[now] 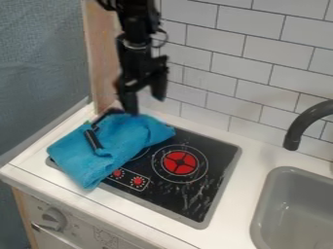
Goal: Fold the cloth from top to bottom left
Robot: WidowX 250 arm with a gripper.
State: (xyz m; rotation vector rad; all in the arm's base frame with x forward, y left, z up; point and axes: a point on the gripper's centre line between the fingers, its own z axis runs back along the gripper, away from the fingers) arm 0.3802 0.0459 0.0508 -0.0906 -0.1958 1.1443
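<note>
Hangs with gripper (145, 104) spread wide by cloth's (120, 150) far edge, gripping nothing. Has open room over stovetop (216, 163) toward sink (265, 199).

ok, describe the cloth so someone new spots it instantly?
Start at the black cooktop on the white counter, left of the grey sink. The cloth lies rumpled over the cooktop's left side, spilling onto the counter. It's the bright blue, soft one; the burner beside it is flat, round and red-centred.
</note>
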